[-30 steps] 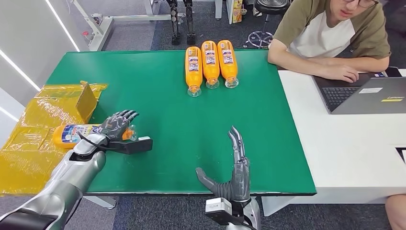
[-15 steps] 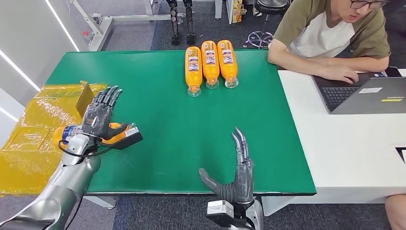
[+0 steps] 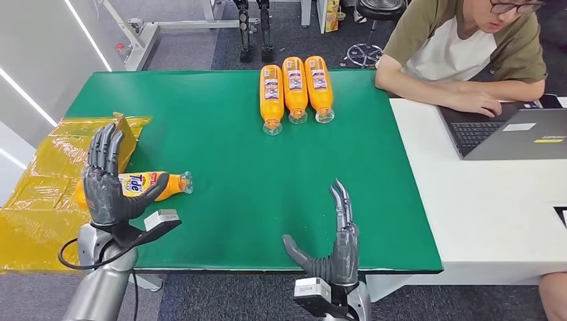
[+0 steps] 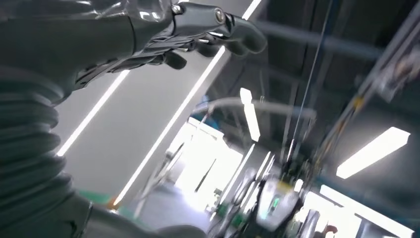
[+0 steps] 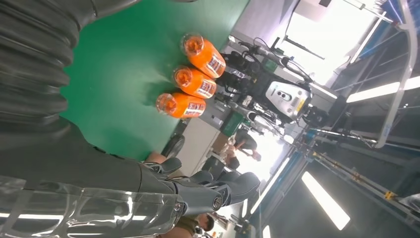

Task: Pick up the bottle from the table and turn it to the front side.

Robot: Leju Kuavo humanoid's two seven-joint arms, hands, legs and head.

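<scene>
An orange Tide bottle (image 3: 144, 184) lies on its side at the left edge of the green table (image 3: 220, 154), its label facing up and its cap end toward the table's middle. My left hand (image 3: 107, 179) is raised in front of the bottle's base, fingers spread and upright, holding nothing; the left wrist view looks up at ceiling lights past its fingers (image 4: 208, 25). My right hand (image 3: 334, 244) stands open at the table's near edge, fingers pointing up, with nothing in it; its fingers (image 5: 208, 191) also show in the right wrist view.
Three orange bottles (image 3: 294, 90) lie side by side at the table's far middle, also seen as bottles (image 5: 193, 82) in the right wrist view. A yellow-wrapped box (image 3: 47, 187) sits at the left. A person (image 3: 461, 53) works at a laptop (image 3: 508, 130) on the white table (image 3: 488, 207) at right.
My left hand has let go of the Tide bottle, lifted and drawn back toward me with fingers spread. The bottle now lies with its label up. My right hand barely shifted.
</scene>
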